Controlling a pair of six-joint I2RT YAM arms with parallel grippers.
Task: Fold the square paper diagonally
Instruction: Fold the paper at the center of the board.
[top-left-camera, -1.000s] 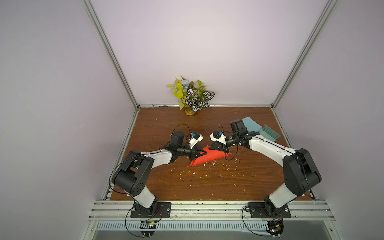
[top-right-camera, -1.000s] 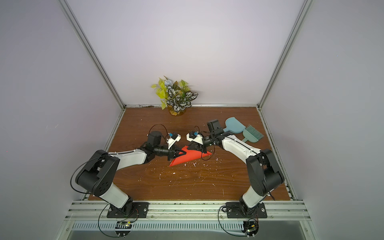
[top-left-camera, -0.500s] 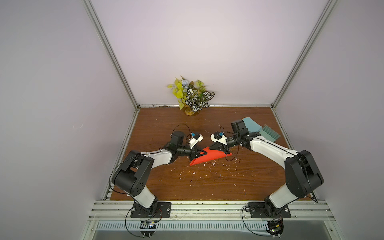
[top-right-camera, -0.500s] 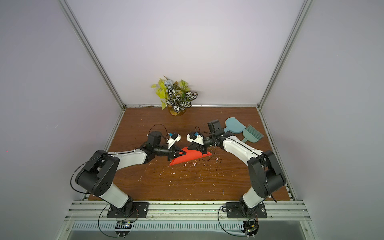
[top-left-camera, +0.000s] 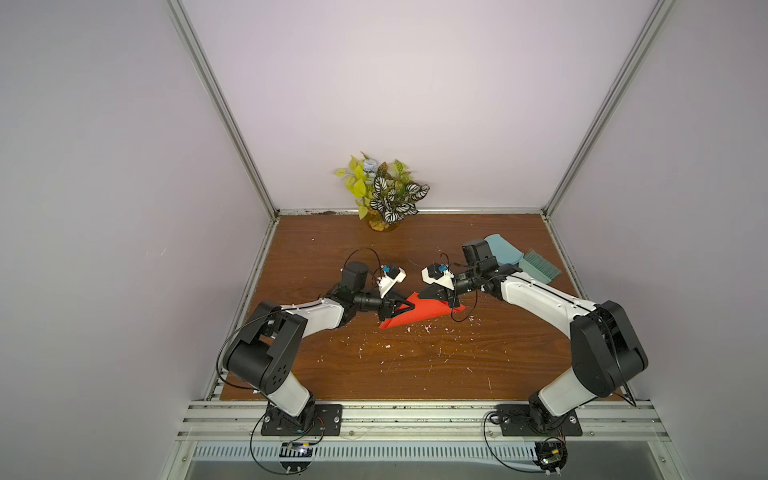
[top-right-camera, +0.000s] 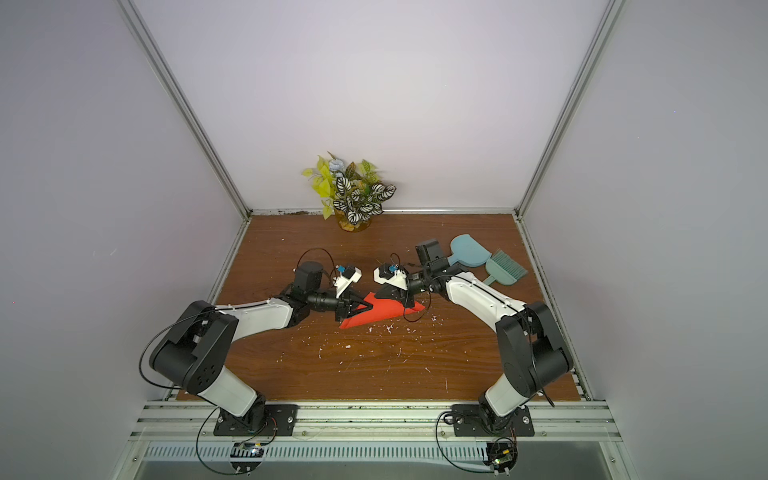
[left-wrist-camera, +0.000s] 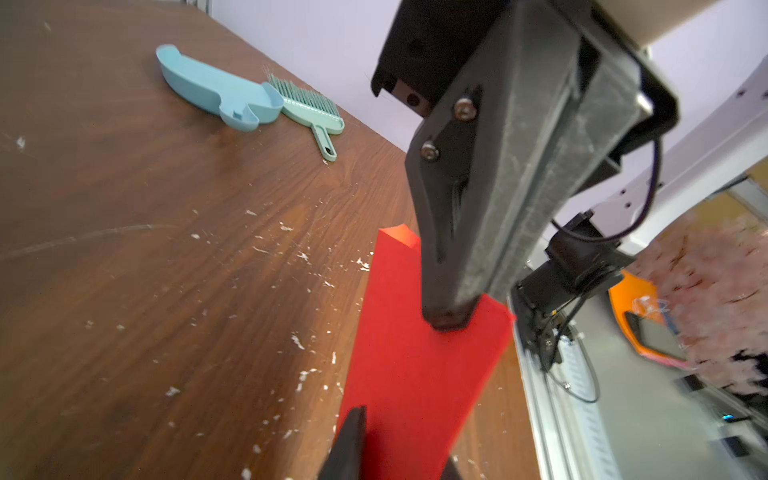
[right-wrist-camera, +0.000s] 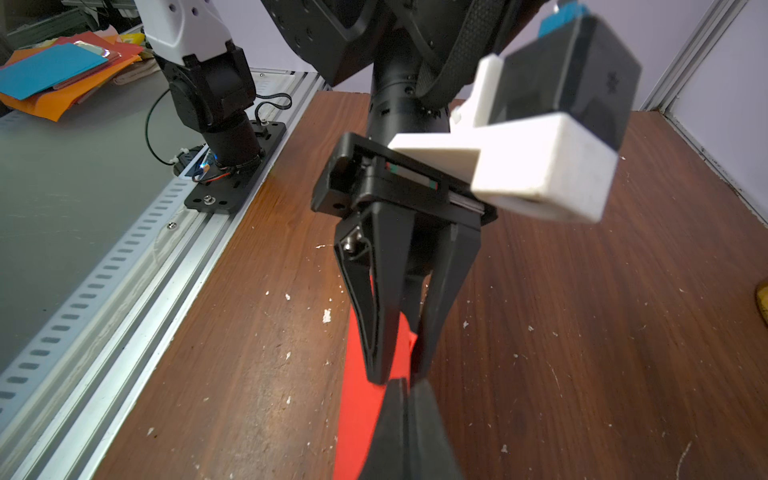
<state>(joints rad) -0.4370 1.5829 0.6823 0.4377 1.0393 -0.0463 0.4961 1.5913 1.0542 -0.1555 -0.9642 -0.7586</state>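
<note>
- Wood-grain brown tabletop (top-left-camera: 395, 374): the bright red-orange square paper (top-left-camera: 415, 313) is held up above mid-table, already doubled into a triangle. Its long edge runs arm to arm.
- Left gripper (top-left-camera: 409, 307): jaws parted, straddling the paper's left end, not clamping.
- Right gripper (left-wrist-camera: 446, 320): jaws closed, pinching and holding up the paper's right part.
- My read: the left gripper needs to close on the paper next, while the right holds it up.
- Light blue plastic dustpan (top-left-camera: 503, 251): far right, well apart.
</note>
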